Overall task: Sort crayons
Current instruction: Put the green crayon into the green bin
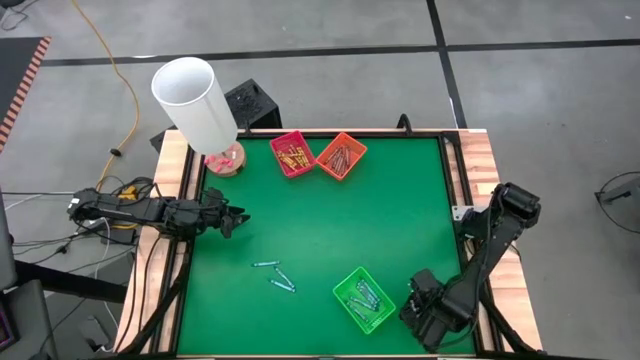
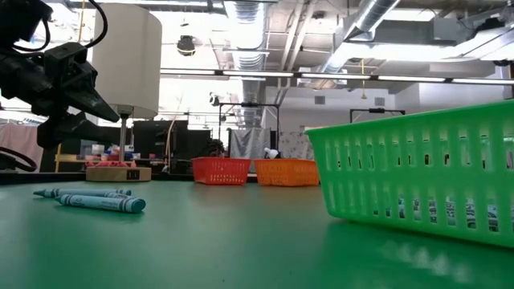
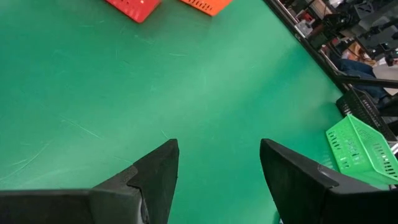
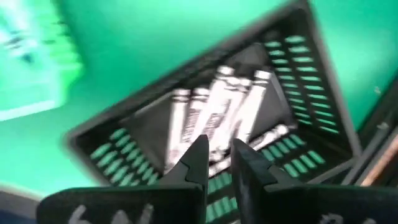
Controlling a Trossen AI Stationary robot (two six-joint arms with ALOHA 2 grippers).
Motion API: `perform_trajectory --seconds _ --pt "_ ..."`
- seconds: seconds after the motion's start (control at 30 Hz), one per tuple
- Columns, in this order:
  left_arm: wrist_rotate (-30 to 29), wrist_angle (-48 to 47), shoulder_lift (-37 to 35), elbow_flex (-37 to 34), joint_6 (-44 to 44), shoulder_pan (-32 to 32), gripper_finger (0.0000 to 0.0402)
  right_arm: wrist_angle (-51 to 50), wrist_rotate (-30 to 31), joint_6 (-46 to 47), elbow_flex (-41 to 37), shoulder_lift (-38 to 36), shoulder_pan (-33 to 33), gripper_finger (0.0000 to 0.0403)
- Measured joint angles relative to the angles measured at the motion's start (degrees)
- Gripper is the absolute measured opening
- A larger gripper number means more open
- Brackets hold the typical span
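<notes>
Jaws slightly parted, right gripper (image 4: 217,163) hangs over crayons (image 4: 217,109) in dark tray (image 1: 352,281)

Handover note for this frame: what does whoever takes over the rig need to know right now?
Left hand: open, empty, at the table's left edge.
Right hand: fingers slightly apart, nothing seen between them, directly over the dark tray at the near right corner.
Done: grey-white crayons lie in the dark tray; the green tray, red tray and orange tray each hold crayons.
Left: the loose blue crayons on the mat, left of the green tray, not yet sorted.
</notes>
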Motion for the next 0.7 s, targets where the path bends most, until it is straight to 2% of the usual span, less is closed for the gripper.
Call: perform_trajectory --seconds 0.2,0.37,0.5,0.7 --pt "0.01 -0.01 -0.01 0.0 0.02 0.01 0.0215 0.17 0.73 -11.63 7.19 -1.31 -7.05 0.0064" --pt "-0.01 0.0 -0.01 0.02 0.01 0.01 0.0215 4.01 7.61 -29.29 13.7 -1.31 -15.3 0.0064" --pt "0.01 0.0 -0.01 0.01 0.0 0.0 0.0215 14.92 12.7 -48.6 15.11 -1.24 -22.32 0.0064" --pt "0.01 0.0 -0.01 0.02 0.01 0.01 0.0215 36.11 12.35 -76.6 15.13 1.39 -31.88 0.0064"
